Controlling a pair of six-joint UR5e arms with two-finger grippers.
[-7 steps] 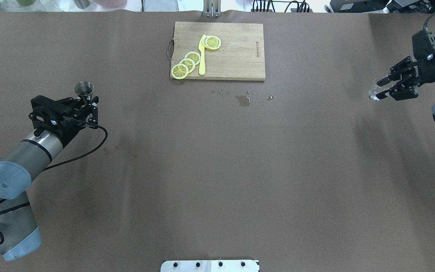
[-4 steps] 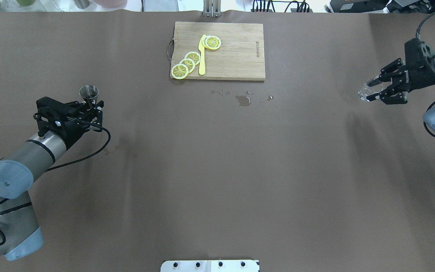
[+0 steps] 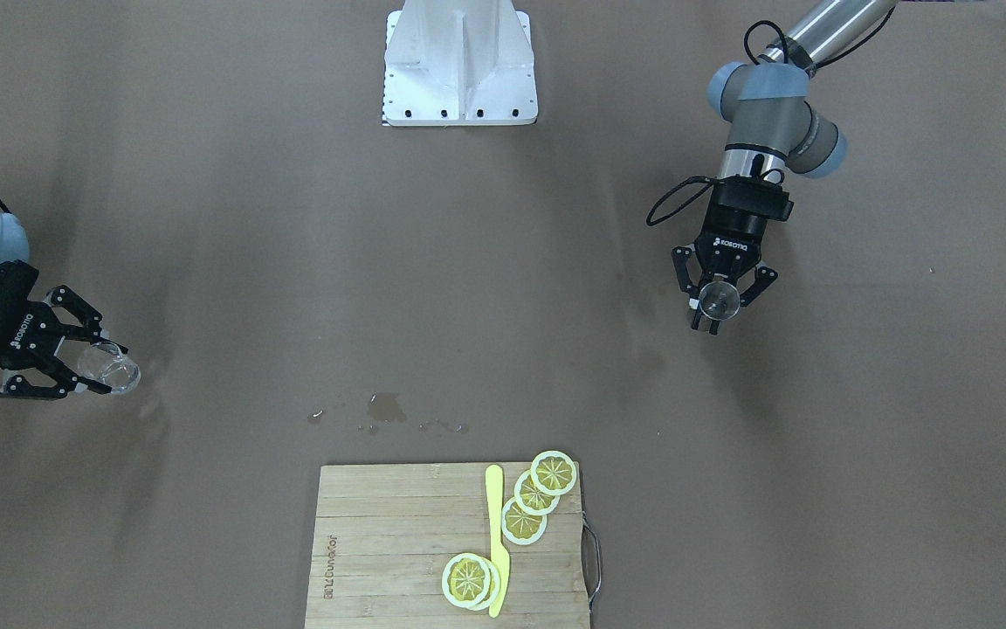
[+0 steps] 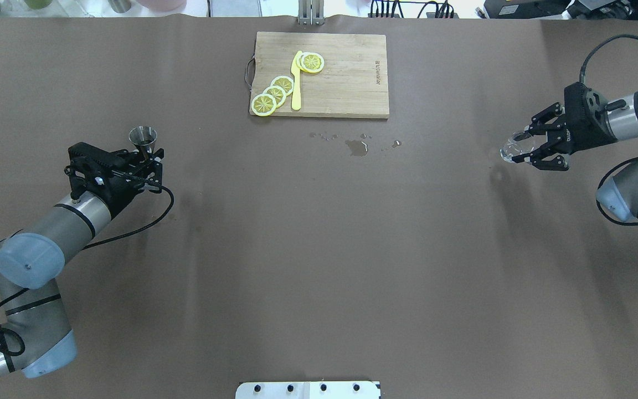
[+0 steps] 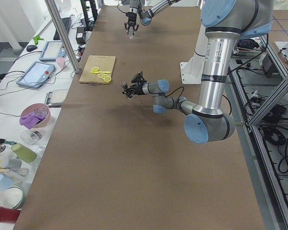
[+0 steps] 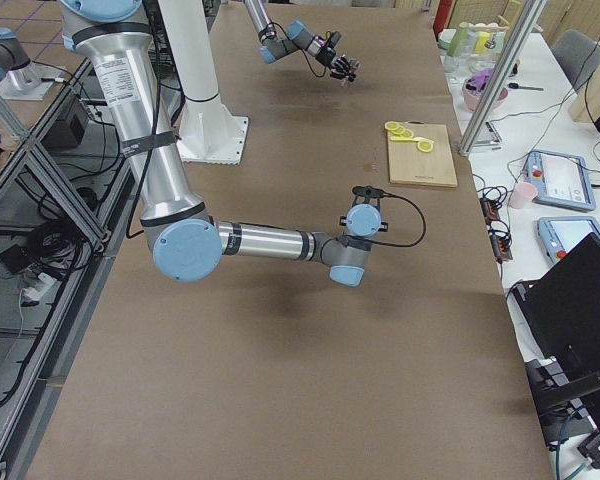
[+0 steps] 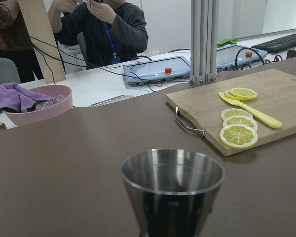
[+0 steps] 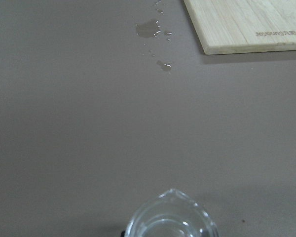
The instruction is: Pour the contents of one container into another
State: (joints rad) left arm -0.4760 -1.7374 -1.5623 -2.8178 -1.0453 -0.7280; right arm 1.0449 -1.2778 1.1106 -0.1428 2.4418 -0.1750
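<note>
A steel jigger cup (image 4: 143,137) stands upright in my left gripper (image 4: 147,158), which is shut on its stem; its rim fills the left wrist view (image 7: 172,173) and it shows from the front as well (image 3: 719,301). At the far right my right gripper (image 4: 521,151) is shut on a small clear glass beaker (image 4: 512,147), held above the brown table with its mouth leaning towards the table's middle. The beaker's spouted rim (image 8: 170,219) sits at the bottom of the right wrist view. From the front the beaker (image 3: 113,367) is at the left.
A wooden cutting board (image 4: 352,83) lies at the table's far middle with lemon slices (image 4: 274,94) and a yellow knife (image 4: 296,83) on it. Drops of spilled liquid (image 4: 356,147) wet the table in front of the board. Operators and tablets sit beyond the far edge.
Both arms have moved inward towards the table's middle: the left one to the right with the jigger, the right one to the left with the beaker.
</note>
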